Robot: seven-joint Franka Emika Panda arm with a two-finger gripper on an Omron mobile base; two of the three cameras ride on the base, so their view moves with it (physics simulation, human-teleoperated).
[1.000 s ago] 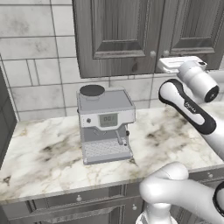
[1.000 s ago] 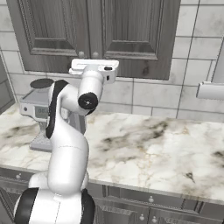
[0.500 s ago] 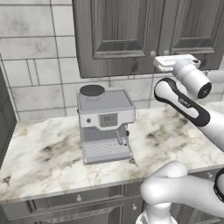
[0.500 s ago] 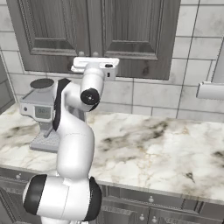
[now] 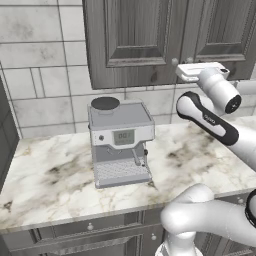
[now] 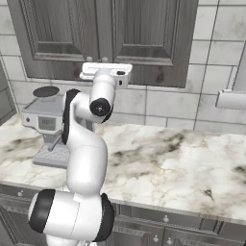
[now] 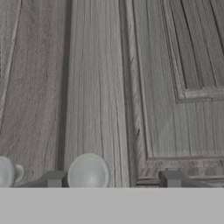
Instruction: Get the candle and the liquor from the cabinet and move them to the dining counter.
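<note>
The cabinet (image 5: 135, 40) (image 6: 144, 38) (image 7: 175, 65) is dark grey wood, and both of its raised-panel doors are shut. The candle and the liquor are hidden behind them. My gripper (image 5: 177, 65) (image 6: 96, 62) (image 7: 113, 179) is pressed up to the bottom of the doors, where they meet. In the hand view a round metal knob (image 7: 88, 171) sits between my fingertips (image 7: 55, 178), close to the left one and well apart from the right one. A second knob (image 7: 6, 171) lies outside the jaws at the left edge. The jaws stand open. The dining counter is out of view.
A grey coffee machine (image 5: 120, 140) (image 6: 45, 125) stands on the marble worktop (image 5: 45, 180) (image 6: 168, 158) below the cabinet, left of my arm. The wall behind is tiled, and grey drawers run under the worktop. A pale ledge (image 6: 230, 100) juts in at the right.
The hand has moved a little left and in toward the cabinet doors. Its jaws are still open.
</note>
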